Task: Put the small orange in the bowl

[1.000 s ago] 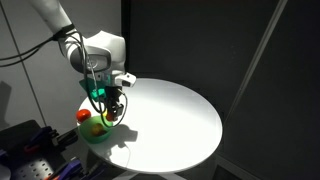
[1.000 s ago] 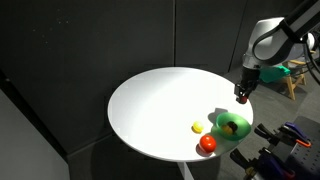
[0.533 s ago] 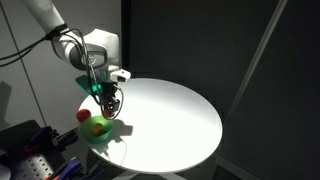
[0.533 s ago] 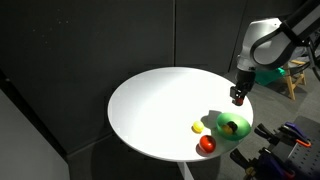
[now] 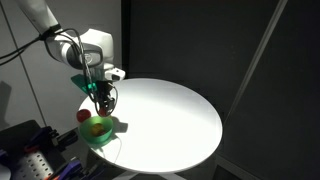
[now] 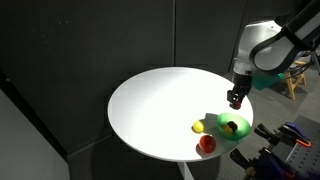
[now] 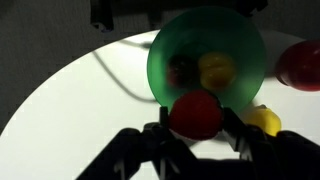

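In the wrist view my gripper (image 7: 196,122) is shut on the small orange (image 7: 195,112), a round orange-red ball that looks dark in the shade, held between the two fingers. The green bowl (image 7: 160,60) lies just beyond it, with a yellow piece and a dark piece inside. In both exterior views the gripper (image 5: 103,101) (image 6: 234,100) hangs a little above the bowl (image 5: 108,133) (image 6: 243,128), near the table edge. The ball shows as a small red spot there.
A darker red round fruit (image 7: 300,65) (image 6: 206,144) (image 5: 84,115) lies on the round white table (image 6: 150,100) beside the bowl. A small yellow piece (image 7: 263,120) (image 6: 198,127) lies close by. Dark curtains stand behind the table. Equipment stands past the table edge.
The gripper has drifted level a little closer over the bowl, still shut on the ball. The bowl and the fruit on the table have not moved.
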Robot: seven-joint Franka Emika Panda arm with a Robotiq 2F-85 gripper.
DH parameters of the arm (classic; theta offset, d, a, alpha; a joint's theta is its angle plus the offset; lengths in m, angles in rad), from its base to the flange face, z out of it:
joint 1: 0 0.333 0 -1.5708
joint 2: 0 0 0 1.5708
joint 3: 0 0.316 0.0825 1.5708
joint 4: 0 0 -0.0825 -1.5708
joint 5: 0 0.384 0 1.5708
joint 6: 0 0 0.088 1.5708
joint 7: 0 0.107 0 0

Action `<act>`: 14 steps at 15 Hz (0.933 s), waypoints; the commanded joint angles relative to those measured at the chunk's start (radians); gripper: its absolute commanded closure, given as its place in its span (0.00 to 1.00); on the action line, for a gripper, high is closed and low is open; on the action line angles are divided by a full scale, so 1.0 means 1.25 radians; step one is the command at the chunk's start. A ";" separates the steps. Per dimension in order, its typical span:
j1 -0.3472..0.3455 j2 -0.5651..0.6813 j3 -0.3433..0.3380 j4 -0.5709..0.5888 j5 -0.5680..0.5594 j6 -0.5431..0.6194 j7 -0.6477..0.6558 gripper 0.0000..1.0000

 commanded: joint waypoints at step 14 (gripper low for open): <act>0.012 0.102 -0.018 -0.053 -0.042 0.198 0.035 0.70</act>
